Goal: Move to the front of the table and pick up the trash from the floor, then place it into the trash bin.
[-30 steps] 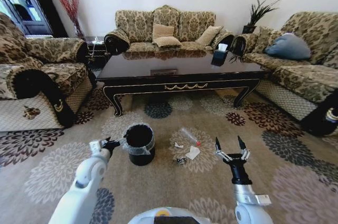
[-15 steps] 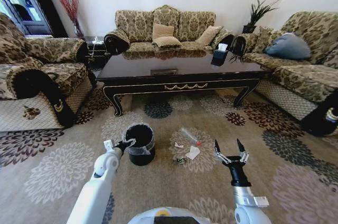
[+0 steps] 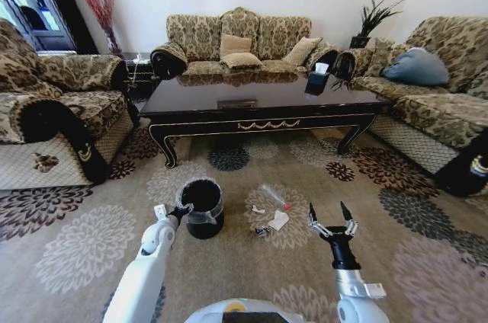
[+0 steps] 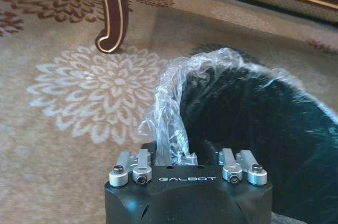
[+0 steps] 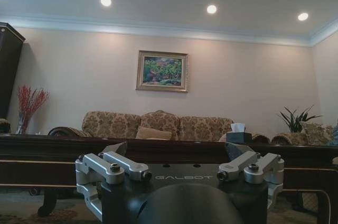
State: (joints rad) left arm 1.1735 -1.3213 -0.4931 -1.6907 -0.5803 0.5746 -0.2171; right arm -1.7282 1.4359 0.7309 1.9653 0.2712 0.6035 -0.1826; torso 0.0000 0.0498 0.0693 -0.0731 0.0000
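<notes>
The black trash bin (image 3: 203, 212) stands on the patterned floor (image 3: 76, 251) in front of the dark table (image 3: 259, 122). My left gripper (image 3: 184, 209) is at the bin's near-left rim. In the left wrist view the left gripper (image 4: 182, 159) is closing on a pinch of clear liner (image 4: 170, 113) at the trash bin (image 4: 253, 129) rim. The trash lies right of the bin: a clear bottle (image 3: 273, 196), white paper scraps (image 3: 279, 220) and a small dark wrapper (image 3: 262, 231). My right gripper (image 3: 329, 212) stands open, fingers up, to the right of the scraps, nothing in it.
Sofas ring the table on the left (image 3: 53, 110), back (image 3: 240, 45) and right (image 3: 435, 94). A dark tissue box (image 3: 319, 79) sits on the table. A curved table leg (image 4: 112, 12) stands just beyond the bin. Open carpet lies right of my right gripper (image 5: 174, 152).
My left arm has come down until its gripper meets the bin's rim. The right gripper has sunk slightly and stays open. The litter has not moved.
</notes>
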